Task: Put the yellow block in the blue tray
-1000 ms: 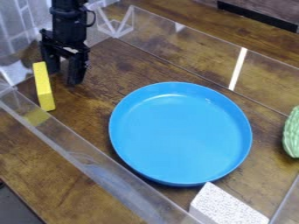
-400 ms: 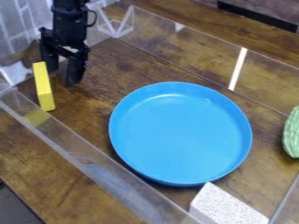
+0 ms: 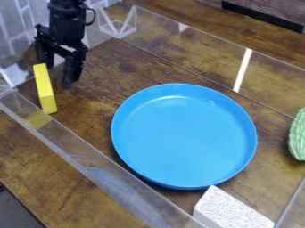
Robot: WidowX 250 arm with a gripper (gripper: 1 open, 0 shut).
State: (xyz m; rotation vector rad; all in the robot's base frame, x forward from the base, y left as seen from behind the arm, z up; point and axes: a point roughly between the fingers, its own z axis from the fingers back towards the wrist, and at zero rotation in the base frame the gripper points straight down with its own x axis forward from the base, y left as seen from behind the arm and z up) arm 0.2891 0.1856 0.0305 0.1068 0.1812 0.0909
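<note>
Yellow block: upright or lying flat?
Lying down. The yellow block lies on its side, its long side along the table, beside the open gripper.

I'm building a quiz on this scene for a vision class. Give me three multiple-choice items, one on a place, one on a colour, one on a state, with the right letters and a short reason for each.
1. Where is the yellow block?
A. inside the blue tray
B. on the wooden table, at the picture's left, apart from the tray
C. on the speckled pad

2. What colour is the round tray?
A. blue
B. red
C. white

3. How do the jaws of the gripper stand?
A. shut on the block
B. shut on nothing
C. open, beside the block

Answers:
1 B: the block lies on the wood at the left, well clear of the tray's rim.
2 A: the dish is bright glossy blue.
3 C: the two dark fingers are spread apart, with nothing between them.
</note>
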